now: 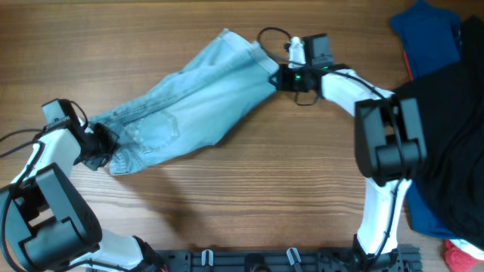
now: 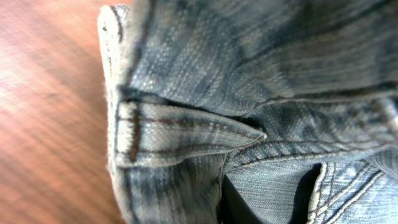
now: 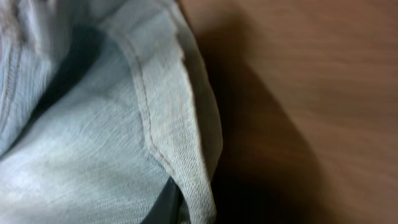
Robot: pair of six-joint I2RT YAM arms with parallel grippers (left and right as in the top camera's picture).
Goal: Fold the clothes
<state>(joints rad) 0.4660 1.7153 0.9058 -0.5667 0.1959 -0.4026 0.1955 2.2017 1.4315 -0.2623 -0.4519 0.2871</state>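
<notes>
The light blue denim shorts (image 1: 189, 98) lie stretched diagonally across the wooden table, from lower left to upper right. My left gripper (image 1: 104, 143) is shut on the waistband end at the lower left. The left wrist view shows that waistband and a belt loop (image 2: 186, 134) close up, with a dark finger under the cloth. My right gripper (image 1: 277, 75) is shut on the hemmed leg end at the upper right. The right wrist view shows the stitched hem (image 3: 180, 124) folded over a dark finger, with bare table to its right.
A large black garment (image 1: 446, 136) lies heaped at the right edge, beside the right arm. A dark royal-blue garment (image 1: 427, 30) sits at the top right corner. Something red (image 1: 463, 257) shows at the bottom right. Bare wooden table (image 1: 249, 196) lies in front of the shorts.
</notes>
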